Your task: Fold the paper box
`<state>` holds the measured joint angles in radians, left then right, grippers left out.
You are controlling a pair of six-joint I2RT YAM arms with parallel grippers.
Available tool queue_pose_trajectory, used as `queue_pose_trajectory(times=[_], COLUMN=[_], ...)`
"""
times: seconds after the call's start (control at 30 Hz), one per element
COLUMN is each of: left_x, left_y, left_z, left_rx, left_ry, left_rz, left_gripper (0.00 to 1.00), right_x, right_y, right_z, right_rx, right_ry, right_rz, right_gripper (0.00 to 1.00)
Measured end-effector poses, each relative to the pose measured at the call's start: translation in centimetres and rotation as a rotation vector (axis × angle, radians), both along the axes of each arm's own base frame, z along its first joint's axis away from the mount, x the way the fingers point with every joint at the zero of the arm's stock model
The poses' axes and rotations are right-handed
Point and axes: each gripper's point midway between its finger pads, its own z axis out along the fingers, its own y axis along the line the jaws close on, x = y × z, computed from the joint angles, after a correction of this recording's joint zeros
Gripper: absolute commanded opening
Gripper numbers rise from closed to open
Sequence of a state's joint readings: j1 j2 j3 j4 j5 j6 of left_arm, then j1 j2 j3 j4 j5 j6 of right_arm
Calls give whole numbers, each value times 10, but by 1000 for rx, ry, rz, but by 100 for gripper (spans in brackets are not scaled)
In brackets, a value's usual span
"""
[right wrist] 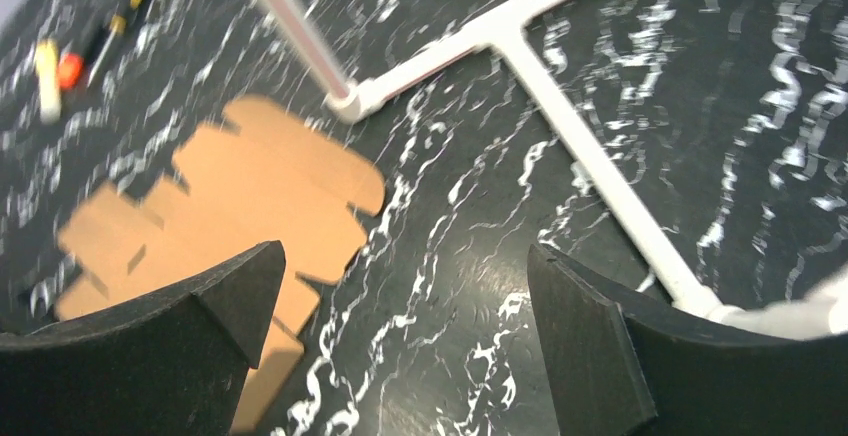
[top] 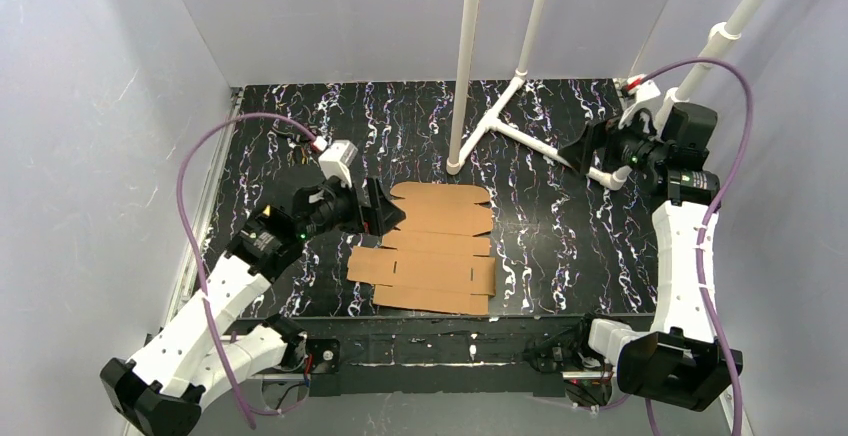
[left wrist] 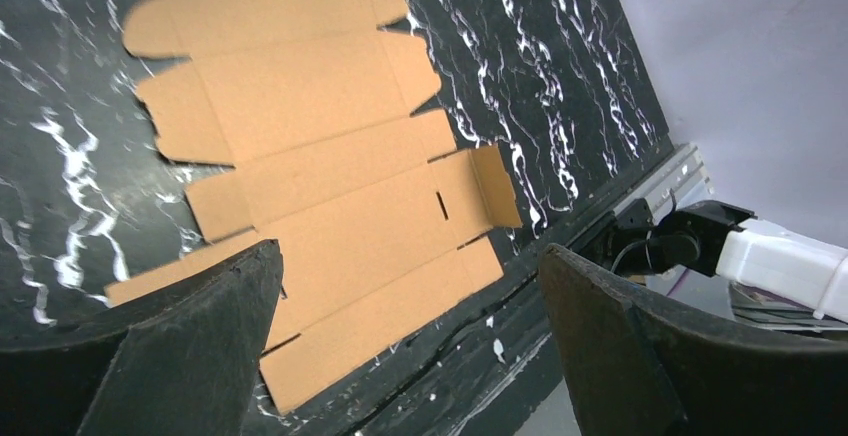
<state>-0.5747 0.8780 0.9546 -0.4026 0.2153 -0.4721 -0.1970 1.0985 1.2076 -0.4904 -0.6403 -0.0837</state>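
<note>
The paper box [top: 435,246] lies flat and unfolded on the black marbled table, a brown die-cut sheet with flaps and slits. My left gripper [top: 388,211] hovers at the sheet's upper left corner, open, with nothing between its fingers. In the left wrist view the paper box [left wrist: 320,176] spreads out below the wide-apart left gripper [left wrist: 408,249]. My right gripper [top: 572,153] is raised at the back right, well away from the sheet and open. In the right wrist view, the paper box [right wrist: 230,186] lies far to the left, beyond the right gripper [right wrist: 405,249].
A white pipe stand [top: 465,66] rises just behind the sheet, its T-shaped foot [top: 520,131] lying on the table towards the right gripper. The same pipe foot [right wrist: 580,146] runs under the right wrist view. The table's front edge [top: 440,321] is right below the sheet. Grey walls close in both sides.
</note>
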Motion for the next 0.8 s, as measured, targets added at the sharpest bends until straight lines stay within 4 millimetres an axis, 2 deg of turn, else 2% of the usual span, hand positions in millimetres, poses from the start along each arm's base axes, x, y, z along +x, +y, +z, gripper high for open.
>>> queue_pose_trajectory(times=[0.1,0.23,0.33,0.47,0.57,0.77,0.8], left_x=[-5,-15,-14,-3,4,13,14], left_y=[-7,-4,3,15,29,48,50], left_z=[-34,-76,-94,-107,-125,-165,-171], left_rx=[-28,-10,24,94,182,223,218], left_ry=[80,195,225,220,236,332,349], left_rz=[-9,12,56,125,182,243,247], left_gripper=[99,99,99,99,99,99,95], right_x=[-17,-39,-52,-68,-78,-84,-87], right_y=[17,36,53,85,105,129,132], right_z=[-22,-61,-88,-122,-146,-175,-181], right_rx=[-56,-97,-119,-130,-144,-173,-177], right_ry=[-2,42,76,134,184,213,220], right_rz=[169,326,427,573,660,752,767], right_gripper=[100,100,100,100,100,100,100])
